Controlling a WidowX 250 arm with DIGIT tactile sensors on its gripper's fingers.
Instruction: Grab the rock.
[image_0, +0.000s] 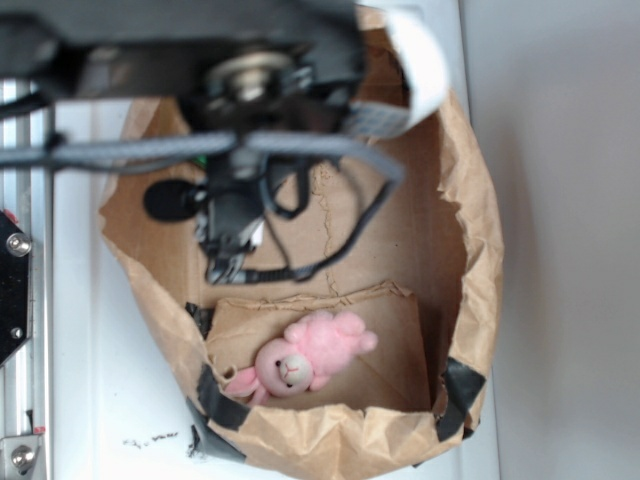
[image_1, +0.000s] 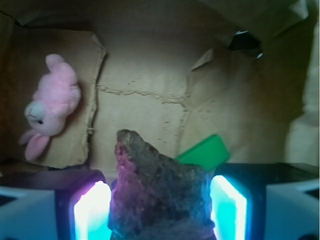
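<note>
The rock (image_1: 157, 185), a rough brown-grey stone with its pointed end up, fills the gap between my two glowing pads (image_1: 92, 212) in the wrist view. Both pads sit against its sides, so my gripper (image_1: 160, 202) is shut on the rock. In the exterior view the arm hangs over the box and the gripper (image_0: 228, 255) points down inside it. There the rock is hidden under the arm.
A pink plush bunny (image_0: 305, 360) (image_1: 50, 105) lies on a cardboard flap (image_0: 390, 340). A flat green block (image_1: 205, 152) lies just behind the rock. Crumpled brown paper walls (image_0: 480, 230) ring the box floor, and cables (image_0: 340, 240) hang from the arm.
</note>
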